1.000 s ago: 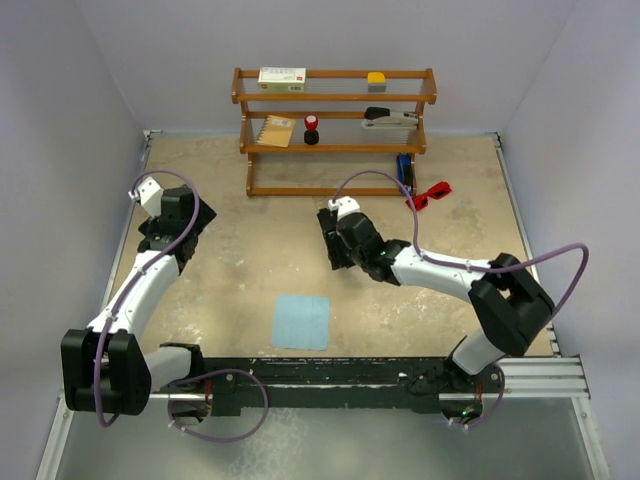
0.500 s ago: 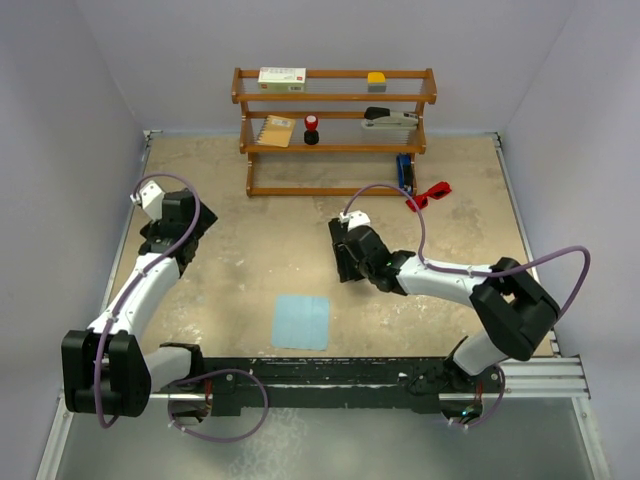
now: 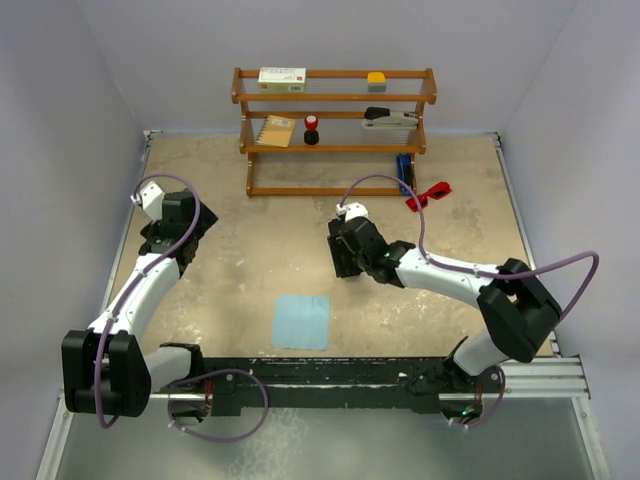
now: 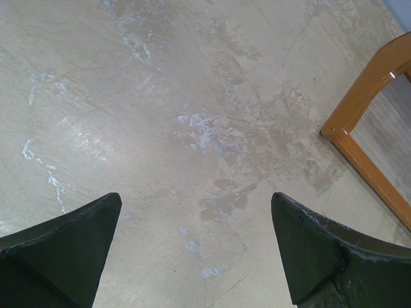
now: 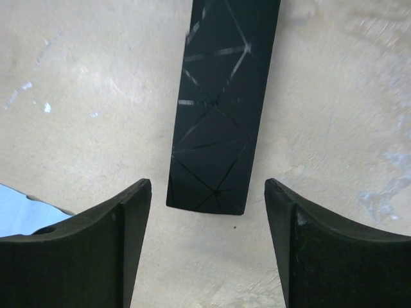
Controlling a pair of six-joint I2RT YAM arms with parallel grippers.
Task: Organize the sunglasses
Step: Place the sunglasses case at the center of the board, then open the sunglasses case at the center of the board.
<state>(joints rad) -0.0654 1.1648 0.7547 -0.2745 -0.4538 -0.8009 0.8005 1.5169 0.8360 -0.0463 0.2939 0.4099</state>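
1. While the sunglasses lie on the table just beside the right foot of the wooden shelf, both arms are well apart from them.
2. The right end effector hangs spread over a black case, whose near end sits between the fingers with a gap on each side.
3. A blue cloth lies flat near the arms' bases.
4. The left end effector is spread wide above bare table, near the shelf's left foot.

Left gripper gapes wide, pointed down — right gripper (arm bent inward) likewise parted.
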